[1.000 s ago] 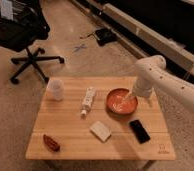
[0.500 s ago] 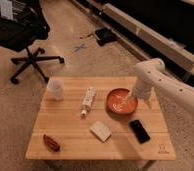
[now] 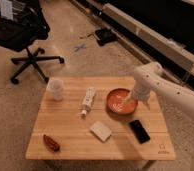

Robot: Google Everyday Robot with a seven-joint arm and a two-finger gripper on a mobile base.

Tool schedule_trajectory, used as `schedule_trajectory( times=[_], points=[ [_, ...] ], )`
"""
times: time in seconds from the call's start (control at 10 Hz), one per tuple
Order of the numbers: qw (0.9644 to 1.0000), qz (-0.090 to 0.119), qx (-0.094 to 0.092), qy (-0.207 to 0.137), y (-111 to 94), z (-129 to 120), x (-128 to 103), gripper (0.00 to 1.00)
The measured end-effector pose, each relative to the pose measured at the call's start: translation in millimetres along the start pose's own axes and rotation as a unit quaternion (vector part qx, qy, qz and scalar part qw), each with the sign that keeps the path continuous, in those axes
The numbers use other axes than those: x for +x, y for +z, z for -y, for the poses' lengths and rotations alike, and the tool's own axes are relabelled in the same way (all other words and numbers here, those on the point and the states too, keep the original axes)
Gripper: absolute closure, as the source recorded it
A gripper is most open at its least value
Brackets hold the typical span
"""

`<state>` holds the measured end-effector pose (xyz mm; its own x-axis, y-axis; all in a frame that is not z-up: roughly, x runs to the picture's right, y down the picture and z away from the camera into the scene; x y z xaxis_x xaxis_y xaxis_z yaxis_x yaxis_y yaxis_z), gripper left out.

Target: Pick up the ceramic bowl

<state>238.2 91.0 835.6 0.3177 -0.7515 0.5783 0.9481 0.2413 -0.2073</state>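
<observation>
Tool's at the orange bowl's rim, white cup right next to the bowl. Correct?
Wrong on the cup. The camera view shows the tool at the ceramic bowl's rim, but the white cup stands well apart from the bowl, with the tube lying between them.

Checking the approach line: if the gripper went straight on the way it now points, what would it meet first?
Probably the ceramic bowl: the gripper points down at its right rim. Depth is unclear, so rim or inner wall, I cannot tell which.
</observation>
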Motion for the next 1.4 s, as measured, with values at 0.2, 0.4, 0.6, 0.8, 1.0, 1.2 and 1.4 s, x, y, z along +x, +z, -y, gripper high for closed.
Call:
schedule_trajectory(
  times=[0.2, 0.4, 0.6, 0.8, 1.0, 1.2, 1.4],
  points=[
    [1.0, -0.005, -0.001, 0.001, 3.5, -2.3, 1.7, 0.2],
    [0.9999, -0.01, -0.003, -0.003, 11.6, -1.2, 4.3, 0.2],
    [0.9999, -0.014, -0.004, -0.007, 18.7, 0.5, 7.2, 0.2],
    [0.9997, -0.019, -0.008, -0.009, 22.8, -1.8, 9.2, 0.2],
    [0.9997, -0.021, -0.01, -0.012, 26.9, 0.8, 11.7, 0.2],
    [0.9995, -0.024, -0.012, -0.019, 31.0, 4.2, 13.2, 0.35],
    [0.9993, -0.027, -0.014, -0.02, 32.7, 2.0, 13.8, 0.41]
  ],
)
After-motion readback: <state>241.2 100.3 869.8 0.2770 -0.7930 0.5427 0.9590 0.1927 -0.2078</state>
